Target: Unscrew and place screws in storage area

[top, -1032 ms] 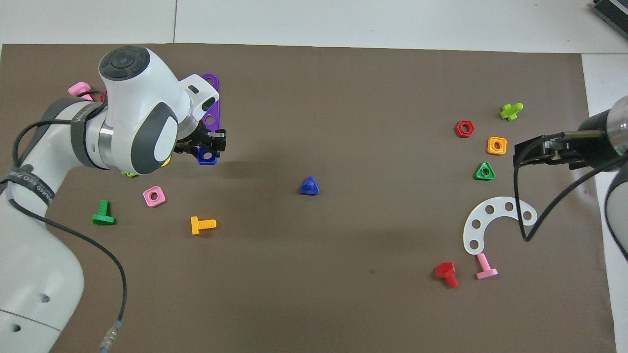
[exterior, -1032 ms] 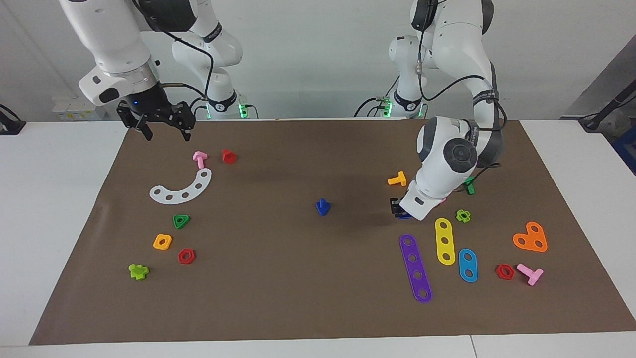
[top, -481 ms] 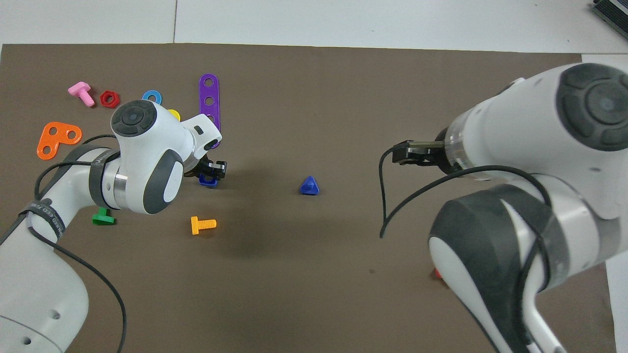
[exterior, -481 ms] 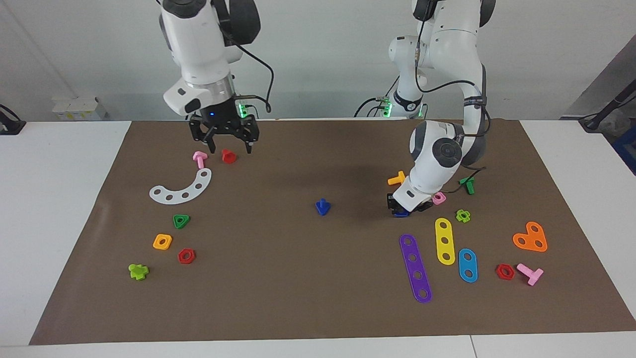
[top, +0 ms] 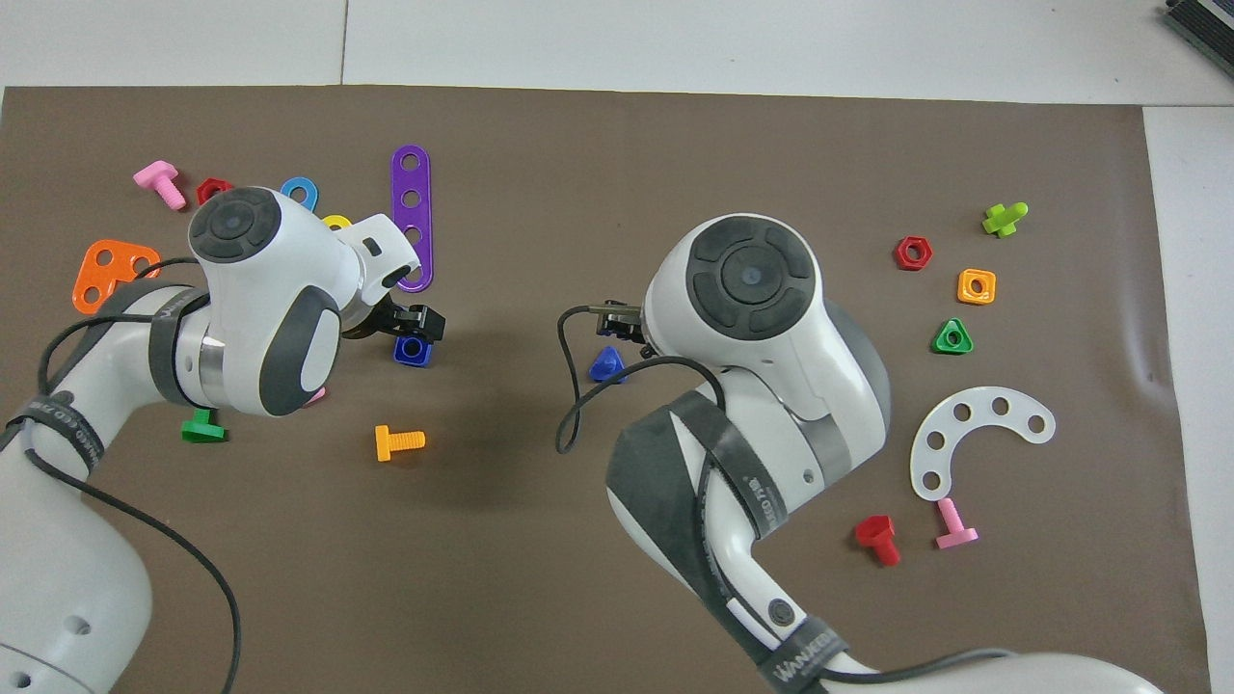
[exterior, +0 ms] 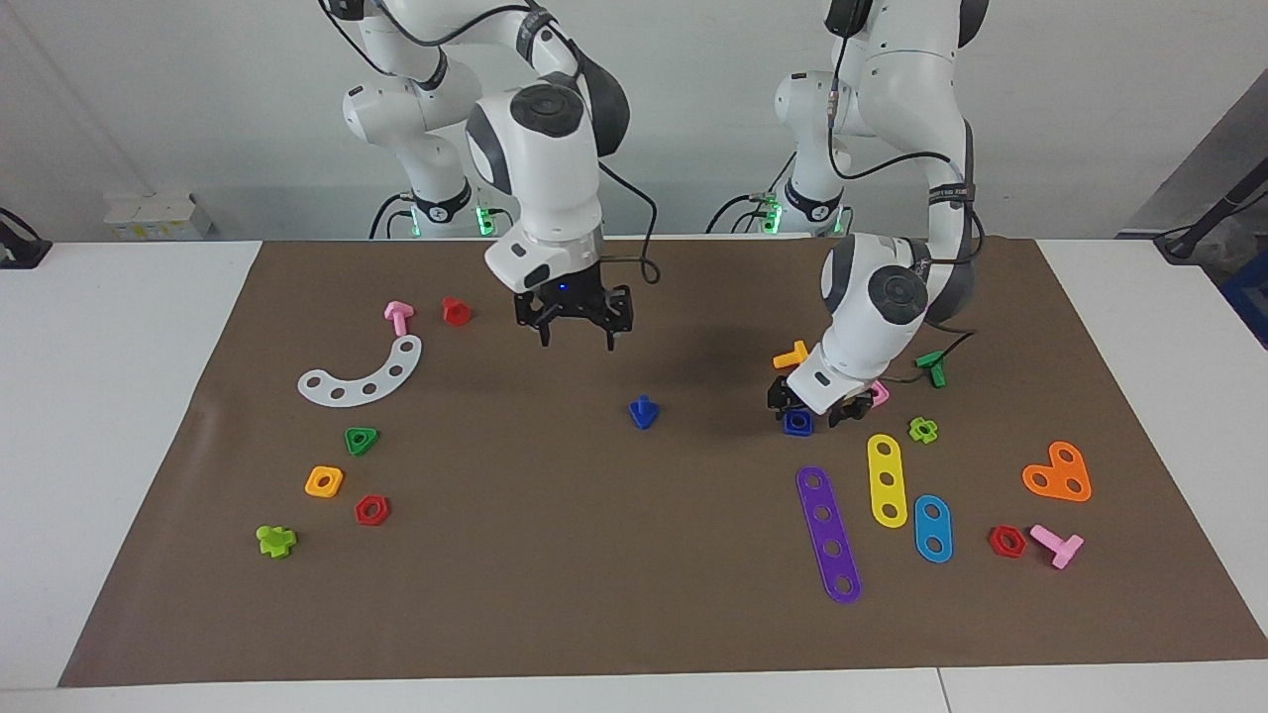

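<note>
Only legible text you'll find: "WANKEO" on the right arm's strap, overhead view. Facing view shows left gripper (exterior: 812,408) spread just above the blue square nut (exterior: 797,423); right gripper (exterior: 577,330) spread, airborne. Blue triangular-head screw (exterior: 644,411) sits mid-mat, well apart from nut.

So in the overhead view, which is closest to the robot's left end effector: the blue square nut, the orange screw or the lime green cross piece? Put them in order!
From the left end effector:
1. Blue square nut, right beneath it.
2. Orange screw, nearer the robots.
3. Lime green cross piece, at the right arm's end of the table.
</note>
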